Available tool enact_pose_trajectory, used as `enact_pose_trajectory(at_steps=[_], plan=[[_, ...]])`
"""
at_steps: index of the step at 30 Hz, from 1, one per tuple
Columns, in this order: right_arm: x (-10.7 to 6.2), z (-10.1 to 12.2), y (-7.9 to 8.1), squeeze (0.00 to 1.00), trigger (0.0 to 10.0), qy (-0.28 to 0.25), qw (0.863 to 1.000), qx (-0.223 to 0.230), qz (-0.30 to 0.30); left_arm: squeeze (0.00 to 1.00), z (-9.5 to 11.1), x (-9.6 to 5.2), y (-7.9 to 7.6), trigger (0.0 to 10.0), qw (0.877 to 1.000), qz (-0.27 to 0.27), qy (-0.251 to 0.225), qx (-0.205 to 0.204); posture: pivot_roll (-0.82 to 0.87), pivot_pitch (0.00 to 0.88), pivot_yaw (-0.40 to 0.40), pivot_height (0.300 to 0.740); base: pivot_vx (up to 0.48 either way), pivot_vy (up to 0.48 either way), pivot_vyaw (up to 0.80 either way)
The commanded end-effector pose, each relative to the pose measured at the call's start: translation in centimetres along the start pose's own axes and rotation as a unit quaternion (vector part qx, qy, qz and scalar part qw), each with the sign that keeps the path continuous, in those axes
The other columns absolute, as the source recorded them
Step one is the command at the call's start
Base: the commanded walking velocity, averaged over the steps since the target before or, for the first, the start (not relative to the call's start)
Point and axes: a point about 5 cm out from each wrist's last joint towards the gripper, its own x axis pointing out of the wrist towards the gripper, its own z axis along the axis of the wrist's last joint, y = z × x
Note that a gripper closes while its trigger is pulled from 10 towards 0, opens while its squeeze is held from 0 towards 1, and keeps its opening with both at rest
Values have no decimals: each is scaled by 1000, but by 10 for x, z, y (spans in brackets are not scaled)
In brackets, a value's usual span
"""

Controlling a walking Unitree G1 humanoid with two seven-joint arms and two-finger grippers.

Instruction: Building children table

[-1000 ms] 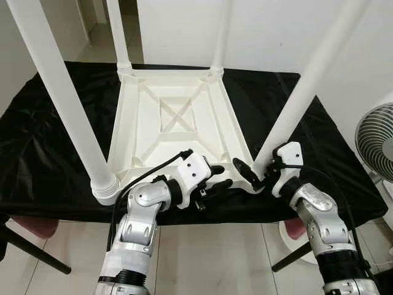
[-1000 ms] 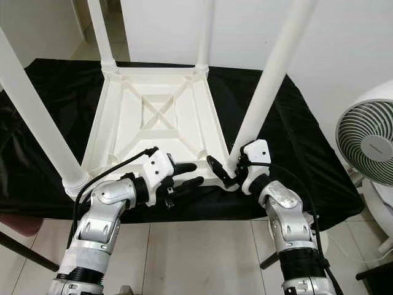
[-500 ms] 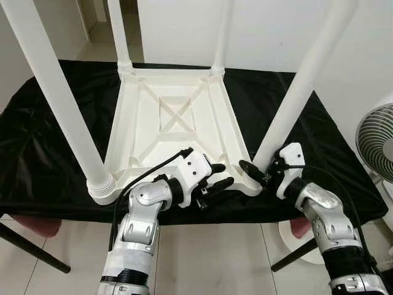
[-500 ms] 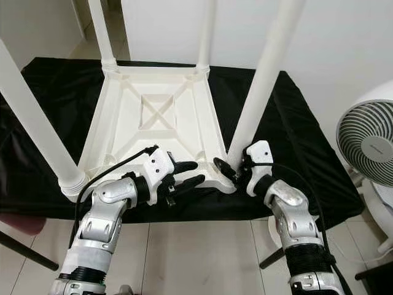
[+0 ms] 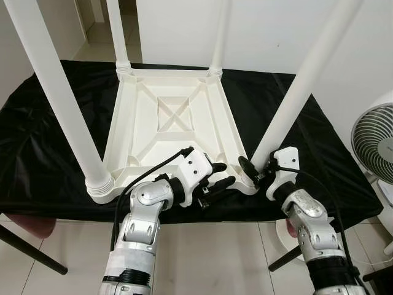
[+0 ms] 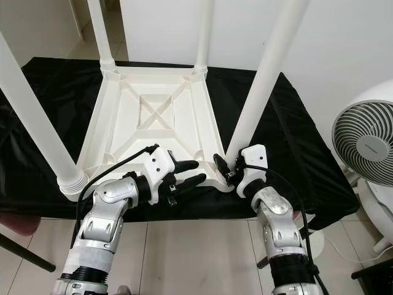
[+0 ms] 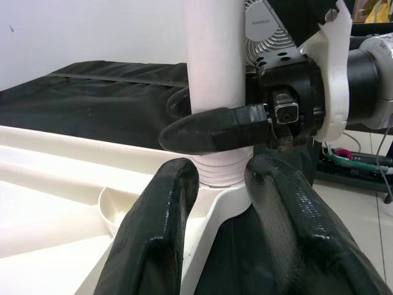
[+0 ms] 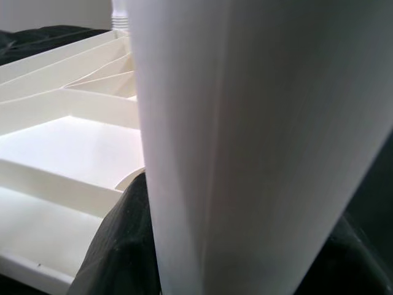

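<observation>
A white plastic children's table (image 5: 166,144) lies upside down on a black cloth (image 5: 49,141), all its legs pointing up. My right gripper (image 5: 255,169) is shut on the base of the near-right leg (image 5: 295,92), just above its socket. One of its fingers (image 7: 215,129) crosses the leg (image 7: 215,61) in the left wrist view; the right wrist view looks straight onto the leg (image 8: 245,123). My left gripper (image 5: 221,174) is open at the table's near rim, just left of that corner, with its fingers (image 7: 153,246) either side of the rim.
The near-left leg (image 5: 61,98) and two far legs (image 5: 116,31) stand tall around the work area. A white fan (image 5: 374,141) stands on the floor at the right. The cloth-covered bench ends just before my arms, with tiled floor below.
My right arm has drawn slightly left, closer to the leg's base. The left gripper has stayed at the rim. The whole view has shifted a little.
</observation>
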Motion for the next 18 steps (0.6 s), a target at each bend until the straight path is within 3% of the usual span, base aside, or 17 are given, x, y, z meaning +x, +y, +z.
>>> enact_pose_trajectory(at_steps=[1, 2, 4, 6, 9, 18], plan=[[-5, -18, 8, 0, 0, 46, 999, 14, -18, 0, -7, -1, 7, 10000, 988, 151, 9, -15, 41, 54, -37, 740, 0, 0, 0], [-5, -18, 8, 0, 0, 46, 999, 14, -18, 0, -7, -1, 7, 10000, 988, 151, 9, -15, 41, 54, -37, 740, 0, 0, 0], [-4, -17, 15, 0, 0, 40, 995, 40, -85, 0, -7, 1, 6, 10000, 989, 149, 8, -15, 39, 49, -42, 740, 0, 0, 0], [-4, -17, 15, 0, 0, 40, 995, 40, -85, 0, -7, 1, 6, 10000, 989, 149, 8, -15, 39, 49, -42, 740, 0, 0, 0], [-3, -18, 22, 0, 0, 36, 978, 71, -194, 0, -7, 3, 6, 10000, 989, 147, 6, -16, 42, 41, -49, 740, 0, 0, 0], [1, -17, 39, 0, 0, 32, 970, 84, -224, 0, -6, 2, 7, 10000, 988, 153, 4, -17, 64, 25, -48, 740, 0, 0, 0]])
